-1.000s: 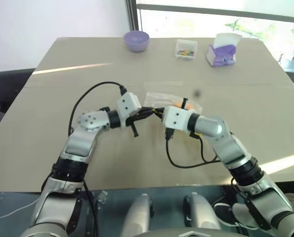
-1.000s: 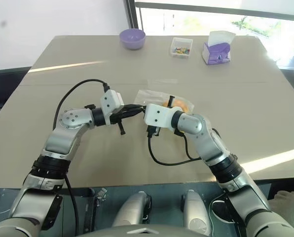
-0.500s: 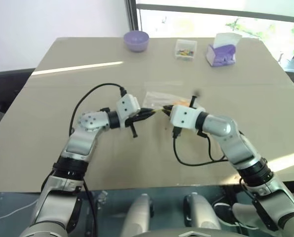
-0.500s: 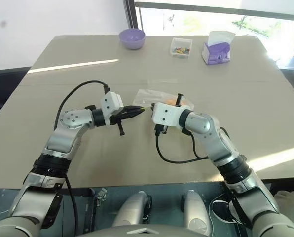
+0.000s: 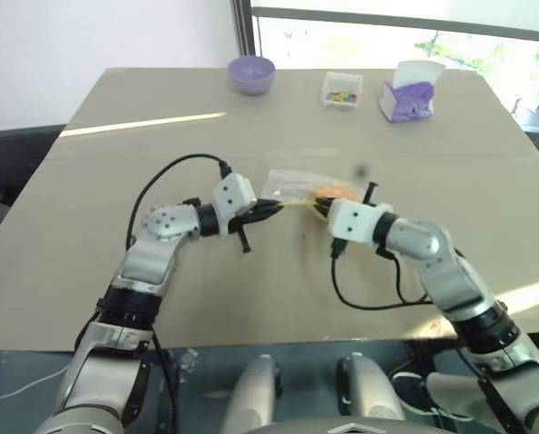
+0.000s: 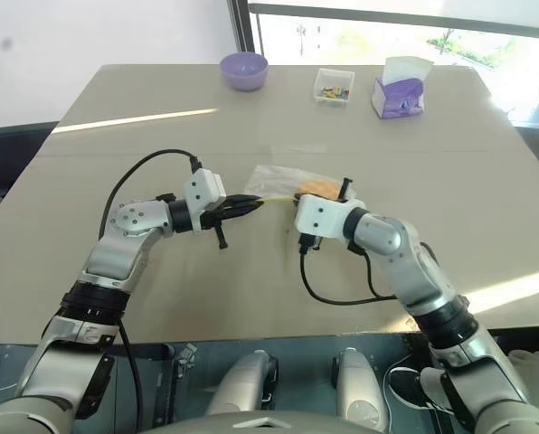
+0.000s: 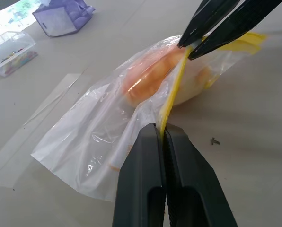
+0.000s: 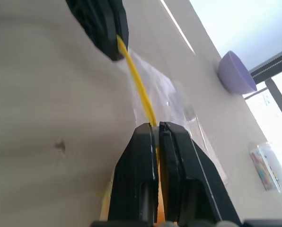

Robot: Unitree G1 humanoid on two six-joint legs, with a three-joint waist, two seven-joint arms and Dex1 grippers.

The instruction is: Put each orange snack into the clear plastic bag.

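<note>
The clear plastic bag lies on the table's middle with the orange snack inside it. Its yellow seal strip is stretched in a line between my two grippers. My left gripper is shut on one end of the strip, seen close in the left wrist view. My right gripper is shut on the strip further along, seen close in the right wrist view. In the head views the snack shows just beyond the right gripper.
At the table's far edge stand a purple bowl, a small clear box of coloured bits and a purple-and-white tissue box. A strip of clear tape lies flat behind the bag.
My right gripper has slid to the right along the yellow seal strip, away from the left gripper, and the strip now shows taut between them. The left gripper has stayed put.
</note>
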